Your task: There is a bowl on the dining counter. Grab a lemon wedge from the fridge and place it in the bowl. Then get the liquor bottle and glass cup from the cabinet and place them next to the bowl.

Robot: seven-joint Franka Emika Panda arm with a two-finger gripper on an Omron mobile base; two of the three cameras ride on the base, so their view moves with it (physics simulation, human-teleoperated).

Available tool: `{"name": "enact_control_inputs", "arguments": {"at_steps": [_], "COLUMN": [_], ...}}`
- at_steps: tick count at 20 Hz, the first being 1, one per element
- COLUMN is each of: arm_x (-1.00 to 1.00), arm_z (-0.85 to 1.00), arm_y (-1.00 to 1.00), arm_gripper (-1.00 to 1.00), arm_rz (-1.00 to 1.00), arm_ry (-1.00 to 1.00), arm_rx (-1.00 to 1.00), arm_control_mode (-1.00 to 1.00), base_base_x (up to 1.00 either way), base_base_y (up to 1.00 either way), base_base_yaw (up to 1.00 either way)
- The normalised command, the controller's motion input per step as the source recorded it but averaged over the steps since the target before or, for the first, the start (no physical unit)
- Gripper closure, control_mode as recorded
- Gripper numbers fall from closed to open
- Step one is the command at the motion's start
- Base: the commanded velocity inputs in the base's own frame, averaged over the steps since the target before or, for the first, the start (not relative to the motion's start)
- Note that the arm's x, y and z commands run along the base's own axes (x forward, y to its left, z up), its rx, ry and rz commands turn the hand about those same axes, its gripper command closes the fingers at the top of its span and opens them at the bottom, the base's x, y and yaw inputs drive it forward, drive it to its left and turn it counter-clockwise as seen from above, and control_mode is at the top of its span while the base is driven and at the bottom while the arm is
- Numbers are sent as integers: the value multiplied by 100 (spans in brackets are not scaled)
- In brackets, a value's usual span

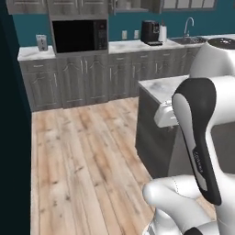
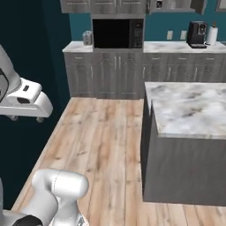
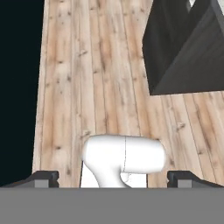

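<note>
My gripper (image 3: 113, 177) hangs over the bare wood floor, pointing down, open, with its two dark fingertips (image 3: 41, 177) far apart and nothing between them. In the right base view the gripper (image 2: 26, 118) sits at the left edge, well to the left of the dining counter (image 2: 190, 110), a marble slab on a dark grey base. The same counter (image 1: 158, 87) shows partly behind my arm. Its dark base (image 3: 183, 48) fills the hand view's upper right. The bowl, the lemon wedge and the fridge are out of view; the lower parts of the liquor bottle and the glass cup show in the open wall cabinet. Grey wall cabinets (image 2: 106, 5) run along the top edge.
A black microwave (image 2: 117, 33) sits in the back row of grey cupboards under a marble worktop (image 2: 176, 46). A coffee machine (image 2: 196, 34), a paper roll (image 2: 212, 35) and a sink tap (image 1: 188, 25) stand there. Wood floor (image 2: 106, 141) lies open between counter and dark left wall.
</note>
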Motion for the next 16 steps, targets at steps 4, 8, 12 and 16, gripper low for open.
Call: {"name": "enact_control_inputs", "arguments": {"at_steps": [4, 8, 12, 16], "arm_x": [0, 0, 0, 0], "arm_z": [0, 0, 0, 0], "arm_y": [0, 0, 0, 0], "arm_gripper": [-100, -100, -100, -100], "arm_rz": [0, 0, 0, 0], "arm_ry": [0, 0, 0, 0], "arm_rx": [0, 0, 0, 0], "arm_control_mode": [100, 100, 100, 100], "base_base_x": [100, 100, 100, 100], "base_base_y": [53, 41, 37, 48], "base_base_yaw": [-23, -24, -26, -29]}}
